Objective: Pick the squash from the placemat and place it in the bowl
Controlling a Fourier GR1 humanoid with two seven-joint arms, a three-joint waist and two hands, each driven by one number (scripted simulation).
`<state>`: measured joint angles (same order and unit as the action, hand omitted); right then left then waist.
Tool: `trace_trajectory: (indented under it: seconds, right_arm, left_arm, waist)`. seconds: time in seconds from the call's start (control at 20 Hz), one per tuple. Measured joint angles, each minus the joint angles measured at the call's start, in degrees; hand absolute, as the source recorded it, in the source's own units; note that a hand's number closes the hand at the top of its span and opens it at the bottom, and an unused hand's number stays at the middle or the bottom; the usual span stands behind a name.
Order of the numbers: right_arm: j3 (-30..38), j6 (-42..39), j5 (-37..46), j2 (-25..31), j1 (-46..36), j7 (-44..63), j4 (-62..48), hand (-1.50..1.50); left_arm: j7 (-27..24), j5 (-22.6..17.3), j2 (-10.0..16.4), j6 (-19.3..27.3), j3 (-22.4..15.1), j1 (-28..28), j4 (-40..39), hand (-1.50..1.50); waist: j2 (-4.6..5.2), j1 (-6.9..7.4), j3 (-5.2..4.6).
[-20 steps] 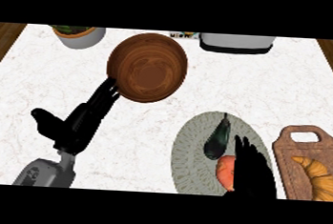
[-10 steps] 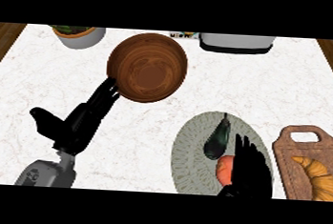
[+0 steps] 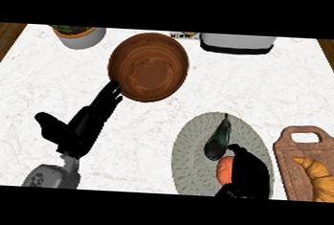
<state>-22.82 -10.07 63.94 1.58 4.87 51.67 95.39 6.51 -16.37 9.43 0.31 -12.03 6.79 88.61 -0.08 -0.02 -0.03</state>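
An orange squash (image 3: 225, 168) lies on the round grey-green placemat (image 3: 188, 158) at the lower right. My right hand (image 3: 251, 174) covers its right side, with the fingers curled round it. A dark, long vegetable (image 3: 218, 138) with a stem lies just beyond the squash on the same mat. The brown wooden bowl (image 3: 148, 68) stands at the back, left of the mat. At the lower left my left hand (image 3: 81, 126) is open and holds nothing, its straight fingers pointing at the bowl's near rim.
A wooden cutting board (image 3: 306, 141) with a croissant (image 3: 320, 177) lies right of the placemat. At the back edge stand a white pot with a plant (image 3: 78, 35) and a white appliance (image 3: 237, 44). Wood floor shows past both counter ends.
My right hand's fingers have bent down from straight and curled round the orange squash. The left hand has moved slightly to the right, and the bowl has not moved.
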Motion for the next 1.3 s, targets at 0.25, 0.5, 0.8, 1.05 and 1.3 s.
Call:
trace_trajectory:
  seconds: [0.25,0.5,0.8,1.05,1.3]
  right_arm:
    - [-1.22,2.90,1.54,0.27,-0.27,-2.61,-1.21,1.50]
    - [-0.95,2.40,1.77,0.76,-1.50,-4.35,-2.04,1.50]
    - [-7.28,-0.51,4.58,0.57,-6.39,-4.82,-4.47,1.50]
    - [-20.43,-5.00,1.69,-0.71,-15.84,-9.39,-8.39,1.50]
    - [-30.59,-4.01,-4.64,-1.32,-27.95,-5.25,-12.26,1.50]
  left_arm:
    - [1.66,0.95,-1.39,-0.26,1.12,1.17,0.27,0.00]
    - [1.41,1.86,-1.79,-1.62,1.86,-0.75,1.56,0.00]
    - [1.74,2.94,-3.12,-1.84,1.64,0.72,0.25,0.00]
    - [2.29,2.98,-3.88,-3.00,-0.04,2.26,-0.09,0.00]
    - [1.62,3.24,-3.80,-3.36,0.11,2.21,-0.70,0.00]
  waist:
    - [-0.30,-0.09,-0.36]
    - [-0.34,-0.05,-0.43]
    - [-0.42,0.46,-0.79]
    - [0.45,4.56,-0.32]
    - [0.50,4.46,-0.07]
